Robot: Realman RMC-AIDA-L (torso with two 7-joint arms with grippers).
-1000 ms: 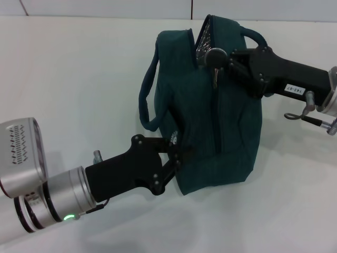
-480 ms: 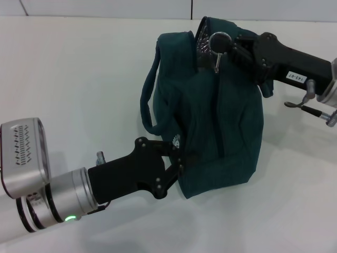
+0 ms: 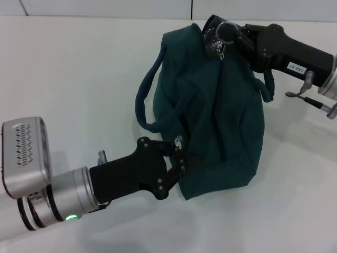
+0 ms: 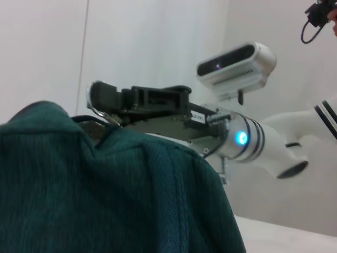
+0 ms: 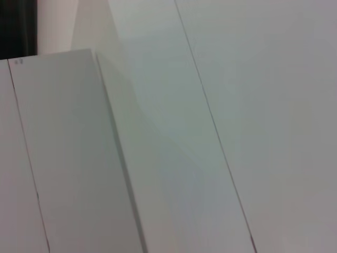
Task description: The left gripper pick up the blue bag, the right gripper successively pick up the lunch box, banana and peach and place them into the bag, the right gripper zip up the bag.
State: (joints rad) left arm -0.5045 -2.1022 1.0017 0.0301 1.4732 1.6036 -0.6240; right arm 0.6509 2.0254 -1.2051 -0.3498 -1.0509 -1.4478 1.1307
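Since prev frame the right tool (image 3: pixel 224 36) has drawn the zip pull (image 3: pixel 220 48) further toward the bag's (image 3: pixel 221 121) far end; foil gap still open. Right arm reaches in high from the right, tool pinched on the pull. Left tool (image 3: pixel 181 161) clamps bag's near edge. Bag on white surface (image 3: pixel 79 79), pale wall behind.

Only pale wall panels (image 5: pixel 253 105) fill the right wrist view, off-white and plain. Thin dark seams cross them, one running from about 12 o'clock down toward 5 o'clock. A lighter panel (image 5: pixel 63 158) with a raised edge occupies the area from 9 to 7 o'clock. A small dark patch (image 5: pixel 16 26) sits in the corner at 10 o'clock. Neither gripper nor any task item appears here.
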